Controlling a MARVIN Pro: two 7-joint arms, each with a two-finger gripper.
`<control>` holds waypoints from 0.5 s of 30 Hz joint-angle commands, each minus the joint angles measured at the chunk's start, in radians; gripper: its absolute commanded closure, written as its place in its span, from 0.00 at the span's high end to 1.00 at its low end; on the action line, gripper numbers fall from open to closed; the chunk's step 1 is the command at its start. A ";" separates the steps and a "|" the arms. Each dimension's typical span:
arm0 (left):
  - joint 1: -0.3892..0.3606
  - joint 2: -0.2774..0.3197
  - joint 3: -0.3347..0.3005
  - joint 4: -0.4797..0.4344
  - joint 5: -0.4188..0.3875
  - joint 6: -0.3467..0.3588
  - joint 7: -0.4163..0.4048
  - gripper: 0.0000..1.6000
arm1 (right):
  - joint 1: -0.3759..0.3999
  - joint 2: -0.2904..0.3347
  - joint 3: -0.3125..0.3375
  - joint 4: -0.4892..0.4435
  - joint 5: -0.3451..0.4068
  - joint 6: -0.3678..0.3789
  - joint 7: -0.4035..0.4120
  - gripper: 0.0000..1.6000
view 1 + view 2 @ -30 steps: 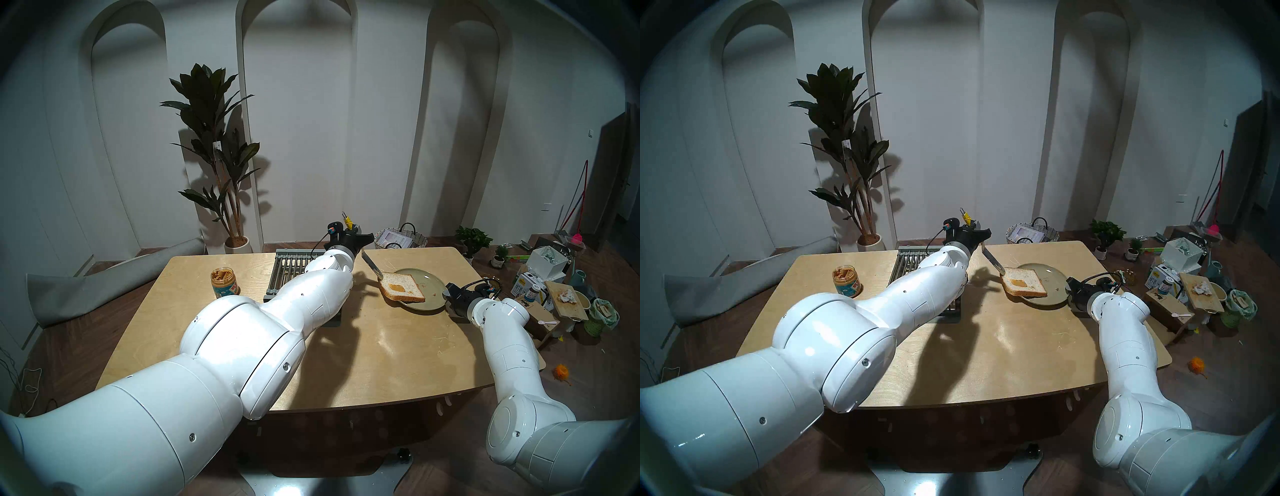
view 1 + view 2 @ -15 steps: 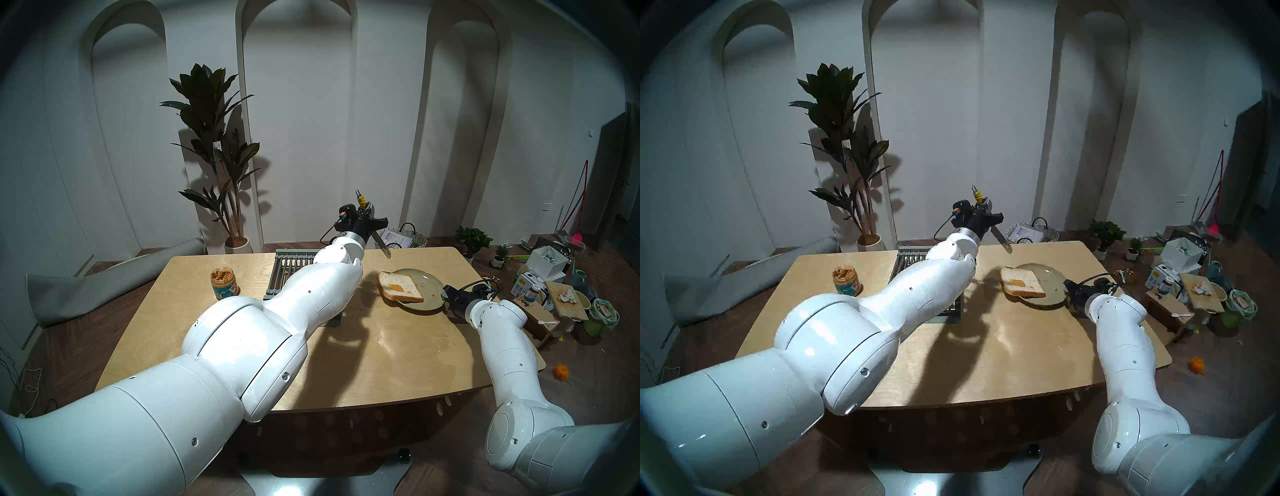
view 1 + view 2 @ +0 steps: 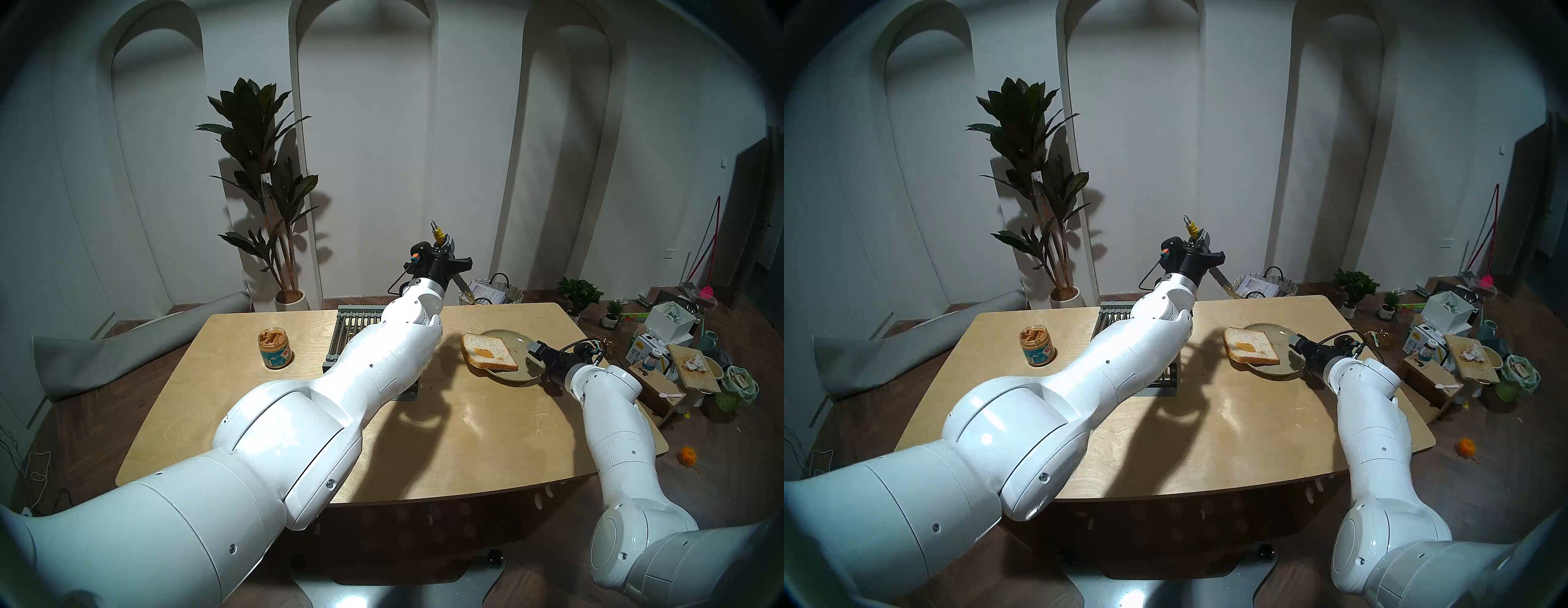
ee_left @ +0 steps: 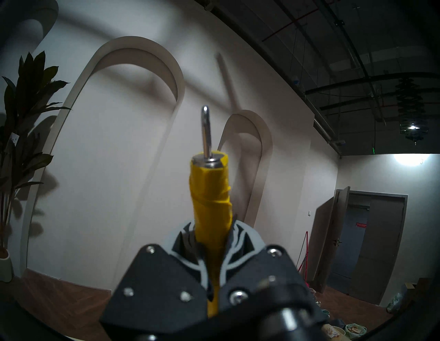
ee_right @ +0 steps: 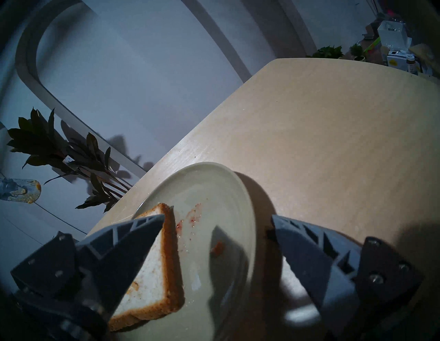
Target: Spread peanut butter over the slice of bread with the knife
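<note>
The slice of bread [image 3: 490, 351] lies on the left half of an olive-green plate [image 3: 515, 373], with a small blob of peanut butter on it. It also shows in the right wrist view [image 5: 154, 273]. The peanut butter jar [image 3: 275, 348] stands open at the table's left. My left gripper [image 3: 443, 246] is shut on the knife's yellow handle [image 4: 210, 197]. It holds the knife [image 3: 464, 291] high behind the plate, blade slanting down and smeared at the tip [image 5: 21, 190]. My right gripper [image 5: 218, 216] is open low over the plate's right part, one finger by the bread's corner.
A grey slatted rack [image 3: 356, 327] lies under my left forearm at the table's back. A wicker basket [image 3: 492, 291] and potted plants stand on the floor behind the table. Boxes and clutter [image 3: 679, 356] crowd the floor to the right.
My left gripper lifted the knife off the bread's left edge, up and back. My right gripper opened wide at the plate's right rim.
</note>
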 commanded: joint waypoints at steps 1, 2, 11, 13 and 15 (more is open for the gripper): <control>0.005 0.039 0.000 -0.106 0.021 -0.029 0.025 0.00 | -0.005 0.020 0.017 -0.110 0.007 -0.003 0.015 1.00; 0.006 0.045 0.002 -0.111 0.027 -0.036 0.029 0.00 | 0.000 0.026 0.020 -0.122 0.006 -0.011 0.018 1.00; 0.002 0.105 0.020 -0.162 0.073 -0.053 0.058 0.00 | 0.046 0.070 0.021 -0.226 -0.009 -0.070 0.055 1.00; 0.001 0.124 0.016 -0.168 0.077 -0.059 0.067 0.00 | 0.062 0.077 0.015 -0.248 -0.013 -0.088 0.062 1.00; 0.003 0.149 0.007 -0.179 0.082 -0.070 0.080 0.00 | 0.072 0.079 0.007 -0.271 -0.017 -0.101 0.071 1.00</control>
